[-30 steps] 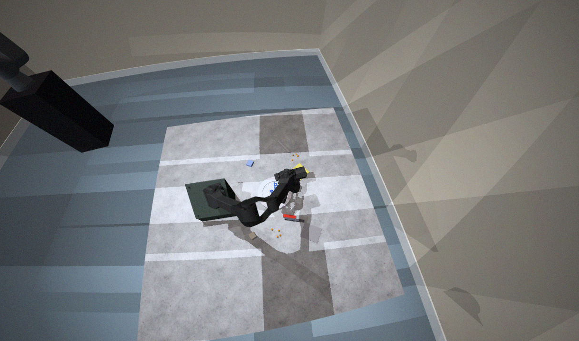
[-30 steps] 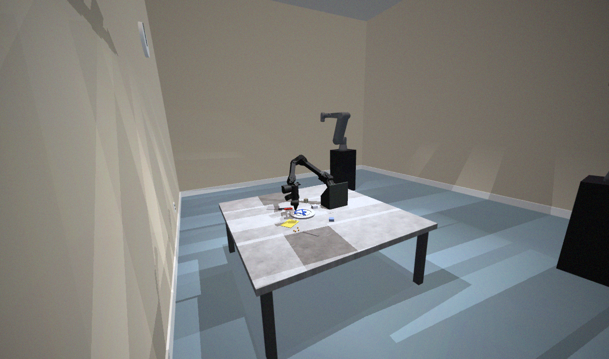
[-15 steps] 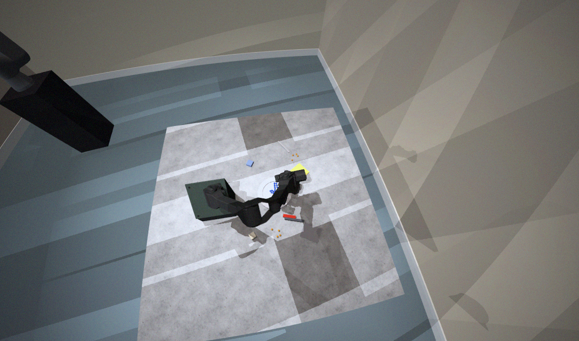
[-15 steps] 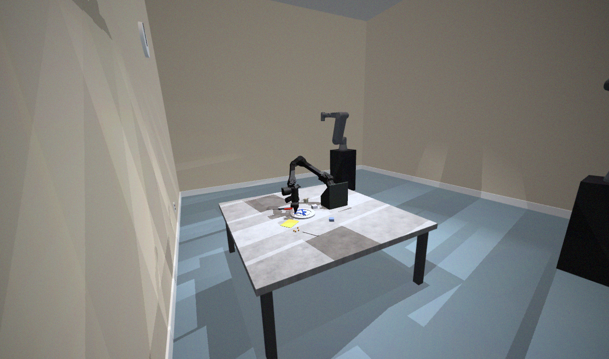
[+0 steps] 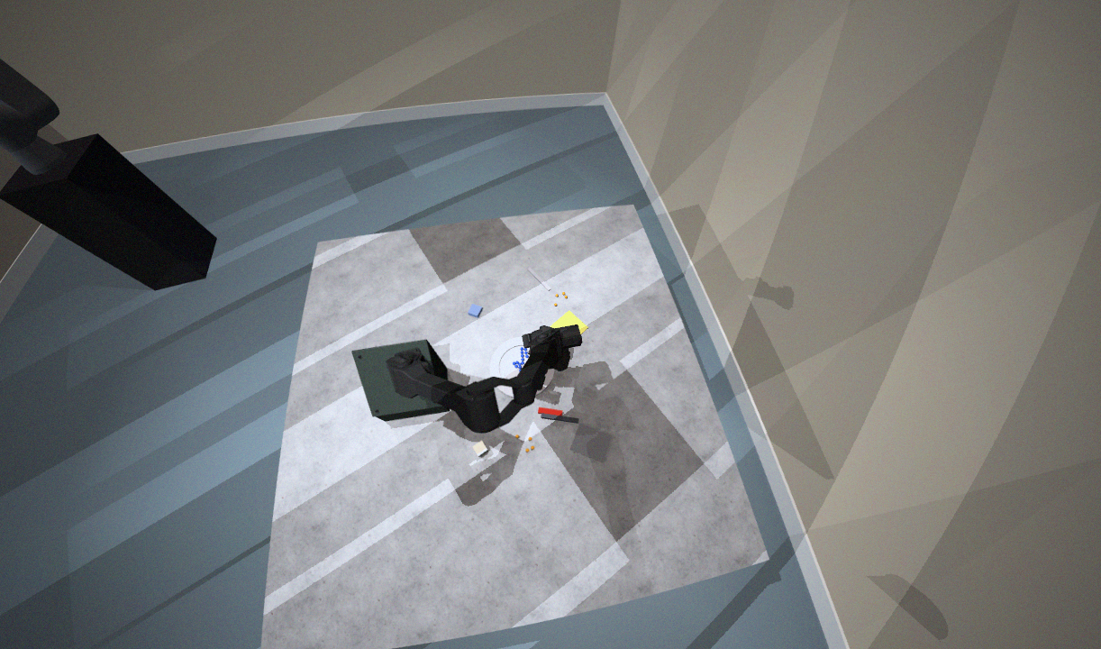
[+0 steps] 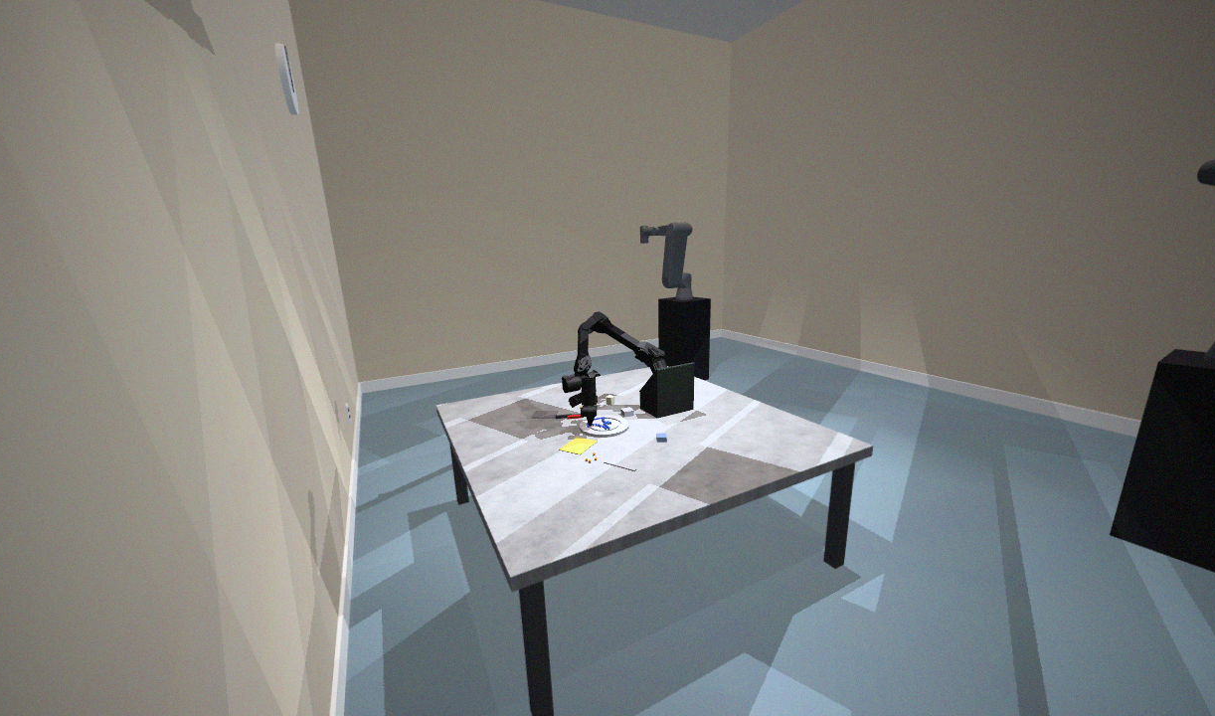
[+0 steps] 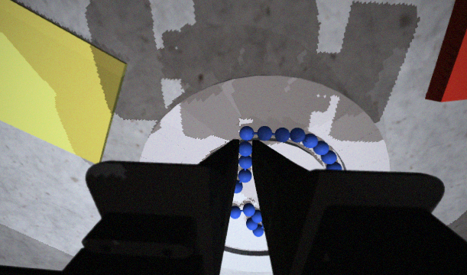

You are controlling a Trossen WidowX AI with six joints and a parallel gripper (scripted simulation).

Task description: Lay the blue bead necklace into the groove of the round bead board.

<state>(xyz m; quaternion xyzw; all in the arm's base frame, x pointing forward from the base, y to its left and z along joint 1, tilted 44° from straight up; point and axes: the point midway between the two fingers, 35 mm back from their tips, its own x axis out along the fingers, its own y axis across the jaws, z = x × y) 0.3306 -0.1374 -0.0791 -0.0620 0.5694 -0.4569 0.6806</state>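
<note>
The round white bead board (image 7: 168, 143) (image 5: 499, 353) (image 6: 614, 427) lies on the table just in front of the arm's base. The blue bead necklace (image 7: 282, 134) (image 5: 519, 359) (image 6: 605, 422) lies on it. One stretch follows the dark ring groove (image 7: 248, 251) along the far right. Another stretch runs straight across the middle to a small bunch of beads. My gripper (image 7: 245, 146) (image 5: 530, 351) (image 6: 590, 416) is low over the board, pointing down. It is shut on the necklace's straight stretch, with beads showing in the narrow gap between the fingers.
A yellow pad (image 7: 34, 88) (image 5: 568, 321) (image 6: 578, 446) lies just beyond the board. A red block (image 7: 452, 57) (image 5: 550, 410) lies to one side, with a dark bar beside it. Small orange beads (image 5: 559, 297), a thin rod (image 5: 539, 278), a blue cube (image 5: 475, 309) and the arm's dark base (image 5: 385, 379) also stand on the table.
</note>
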